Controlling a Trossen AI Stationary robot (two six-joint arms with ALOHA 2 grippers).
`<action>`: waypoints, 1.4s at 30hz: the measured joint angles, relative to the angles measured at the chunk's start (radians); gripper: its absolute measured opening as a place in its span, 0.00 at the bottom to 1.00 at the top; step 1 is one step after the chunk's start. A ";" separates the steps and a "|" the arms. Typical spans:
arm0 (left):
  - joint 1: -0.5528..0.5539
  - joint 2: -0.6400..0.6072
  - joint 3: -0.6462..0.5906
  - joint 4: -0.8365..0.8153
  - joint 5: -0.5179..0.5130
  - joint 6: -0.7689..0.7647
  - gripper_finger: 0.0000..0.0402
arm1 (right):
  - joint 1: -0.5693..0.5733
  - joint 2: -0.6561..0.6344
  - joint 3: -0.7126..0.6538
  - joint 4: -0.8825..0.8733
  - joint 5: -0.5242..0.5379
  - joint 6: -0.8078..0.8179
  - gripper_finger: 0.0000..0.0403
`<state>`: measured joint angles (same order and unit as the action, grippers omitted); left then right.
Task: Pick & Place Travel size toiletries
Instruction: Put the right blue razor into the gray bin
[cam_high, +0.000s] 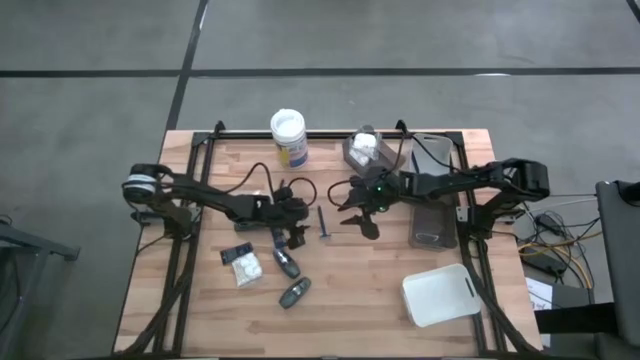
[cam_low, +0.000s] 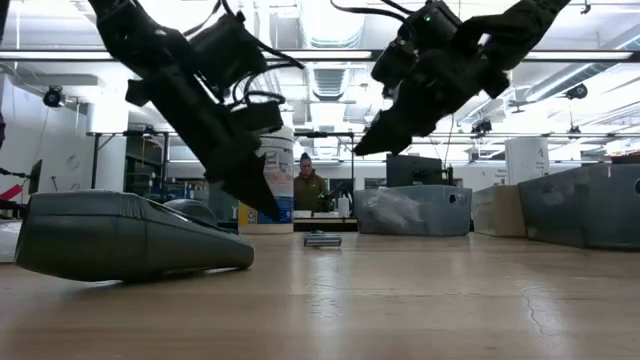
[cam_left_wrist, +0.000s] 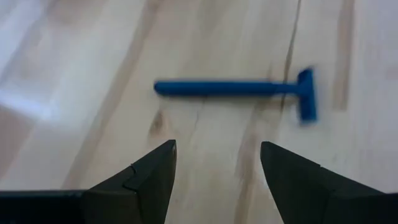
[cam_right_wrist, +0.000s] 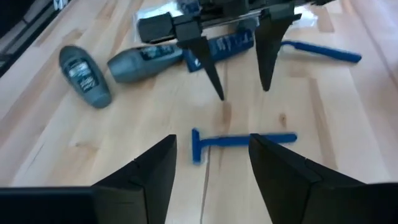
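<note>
A blue razor (cam_right_wrist: 239, 140) lies flat on the wooden table (cam_high: 350, 300) at the centre of the high view, its head nearest the lower edge there. Just left of it, partly under the left arm, lie a second blue razor (cam_right_wrist: 323, 51) and a dark blue tube (cam_right_wrist: 227, 45). Lower left sit two dark grey oval bottles (cam_high: 287, 264) (cam_high: 294, 292), both lying down, and beside them a white packet (cam_high: 246, 267) and a dark flat packet (cam_high: 237, 251).

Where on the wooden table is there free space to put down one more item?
Bare wood lies along the front edge, between the dark grey oval bottle and the white rectangular tray. The middle is crowded: the left gripper and the right gripper, both open, flank the blue razor.
</note>
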<state>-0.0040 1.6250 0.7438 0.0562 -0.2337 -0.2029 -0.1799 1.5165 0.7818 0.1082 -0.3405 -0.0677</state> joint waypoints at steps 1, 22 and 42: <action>0.000 0.013 -0.001 0.000 0.007 -0.002 0.59 | -0.001 -0.014 0.001 -0.017 0.000 -0.006 0.50; 0.029 0.327 0.263 0.123 0.070 0.081 0.59 | -0.004 -0.141 0.000 -0.163 0.001 -0.067 0.37; 0.031 0.068 0.263 -0.250 0.059 0.175 0.59 | -0.003 -0.123 0.000 -0.100 0.000 -0.005 0.21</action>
<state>0.0265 1.6927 1.0070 -0.1937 -0.1743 -0.0279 -0.1829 1.3934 0.7815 0.0085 -0.3408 -0.0722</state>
